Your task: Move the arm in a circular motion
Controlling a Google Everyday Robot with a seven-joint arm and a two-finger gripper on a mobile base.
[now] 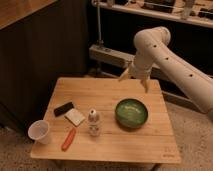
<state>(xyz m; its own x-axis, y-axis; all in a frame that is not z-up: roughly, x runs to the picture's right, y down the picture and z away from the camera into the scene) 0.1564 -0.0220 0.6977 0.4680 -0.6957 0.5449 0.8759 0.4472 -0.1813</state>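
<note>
One arm [167, 56], cropped rightward, holds its open hand [135, 79] above the table's [115, 142] far edge.

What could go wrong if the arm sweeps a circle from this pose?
1. The end effector hangs open above the back edge of the table, near the green bowl; a low sweep might clip its rim.
2. A wider circle could topple the upright bottle.
3. The arm is close to the metal rail behind the table; swinging back may strike it.
</note>
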